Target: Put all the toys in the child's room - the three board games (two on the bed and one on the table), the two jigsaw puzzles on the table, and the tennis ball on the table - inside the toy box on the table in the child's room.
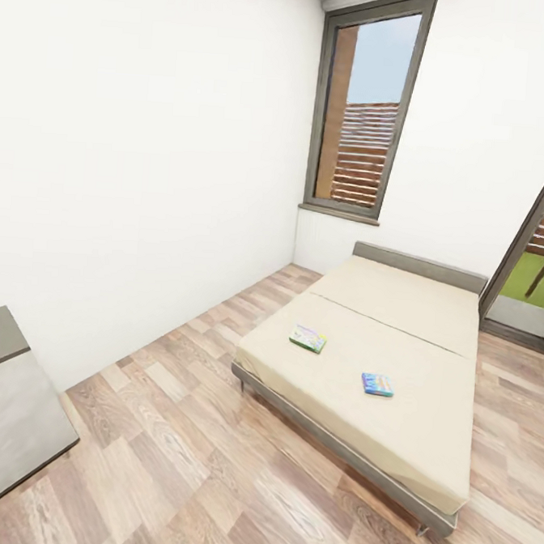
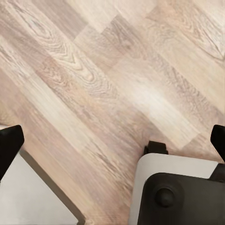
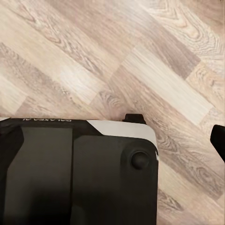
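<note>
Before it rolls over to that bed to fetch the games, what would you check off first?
1. Two board games on the bed: the green-and-white box and the blue box both lie flat on the mattress, apart from each other. Ok.
2. Path to the bed: bare wood-plank floor lies between the robot and the bed frame. Ok.
3. Left gripper free: its fingertips sit wide apart at the wrist picture's edges with floor between them. Ok.
4. Right gripper free: both fingertips show, wide apart, nothing seen in it. Ok.
5. Grey furniture close at the robot's left: clearance for turning. Cannot tell.
6. Toy box position: cannot tell.
</note>
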You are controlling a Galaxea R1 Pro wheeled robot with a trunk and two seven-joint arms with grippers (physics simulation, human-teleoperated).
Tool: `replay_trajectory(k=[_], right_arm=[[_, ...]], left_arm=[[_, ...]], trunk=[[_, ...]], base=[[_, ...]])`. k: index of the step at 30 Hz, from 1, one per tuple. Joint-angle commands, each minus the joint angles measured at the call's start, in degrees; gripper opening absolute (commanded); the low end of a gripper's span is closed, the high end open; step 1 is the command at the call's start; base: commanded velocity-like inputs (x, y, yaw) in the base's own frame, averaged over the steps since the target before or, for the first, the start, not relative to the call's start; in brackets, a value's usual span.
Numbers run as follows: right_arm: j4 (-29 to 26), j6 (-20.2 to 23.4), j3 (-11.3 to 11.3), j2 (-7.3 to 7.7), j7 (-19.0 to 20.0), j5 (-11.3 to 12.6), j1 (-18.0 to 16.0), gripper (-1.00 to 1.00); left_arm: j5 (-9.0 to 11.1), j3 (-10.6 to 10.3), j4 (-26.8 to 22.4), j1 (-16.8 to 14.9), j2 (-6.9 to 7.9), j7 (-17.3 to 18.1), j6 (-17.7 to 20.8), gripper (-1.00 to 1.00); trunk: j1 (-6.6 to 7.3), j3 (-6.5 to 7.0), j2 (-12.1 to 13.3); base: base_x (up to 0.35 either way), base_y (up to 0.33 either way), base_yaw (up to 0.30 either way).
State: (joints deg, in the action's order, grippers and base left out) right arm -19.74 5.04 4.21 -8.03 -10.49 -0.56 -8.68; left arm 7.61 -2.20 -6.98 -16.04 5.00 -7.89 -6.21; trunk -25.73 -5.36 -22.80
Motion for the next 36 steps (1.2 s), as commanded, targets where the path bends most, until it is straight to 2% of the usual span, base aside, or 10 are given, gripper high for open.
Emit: replay_trajectory(k=[1, 22, 36], right_arm=[[-0.13, 0.50, 0.44, 0.03, -0.41, -0.06, -0.02, 1.00], [-0.21, 0.60, -0.15, 0.35, -0.25, 0.72, -0.06, 1.00], [-0.22, 0.74, -0.43, 0.42, -0.05, 0.98, -0.07, 1.00]], left_arm=[[0.56, -0.26, 0.04, -0.05, 0.01, -0.09, -0.21, 1.00], [0.56, -0.26, 0.04, -0.05, 0.01, -0.09, -0.21, 1.00], [0.56, -0.26, 0.04, -0.05, 0.01, -0.08, -0.21, 1.00]], trunk=[[-0.05, -0.12, -0.12], [-0.05, -0.12, -0.12], [-0.05, -0.12, -0.12]], base=[[0.222, 0.007, -0.009], [0.184, -0.024, -0.003], [0.018, -0.006, -0.223]])
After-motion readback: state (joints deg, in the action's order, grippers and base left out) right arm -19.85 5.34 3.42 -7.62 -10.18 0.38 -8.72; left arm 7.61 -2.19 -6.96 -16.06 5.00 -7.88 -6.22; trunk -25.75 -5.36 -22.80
